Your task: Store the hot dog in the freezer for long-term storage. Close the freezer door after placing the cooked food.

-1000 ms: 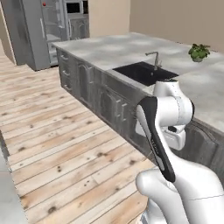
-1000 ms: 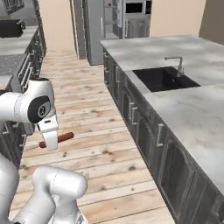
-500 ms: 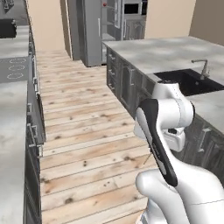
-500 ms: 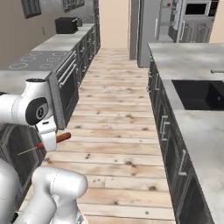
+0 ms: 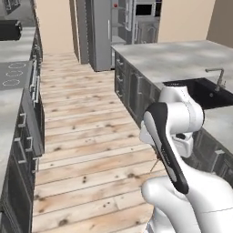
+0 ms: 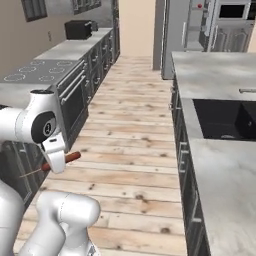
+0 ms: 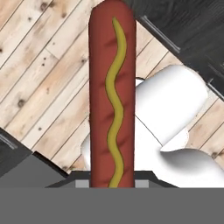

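Presently the gripper (image 6: 56,161) is clamped on the hot dog (image 7: 112,96), held above the wooden floor (image 5: 86,136). Freezer (image 5: 102,32) stands far down the aisle, well apart.

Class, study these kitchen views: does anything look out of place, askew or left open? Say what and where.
The freezer door at the far end of the aisle stands open, showing shelves inside the freezer. The hot dog with its mustard line sticks out from the gripper over the wooden floor. Nothing looks spilled or damaged.

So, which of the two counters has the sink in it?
The island counter on the robot's right: the black sink is set into it. The other counter carries a cooktop.
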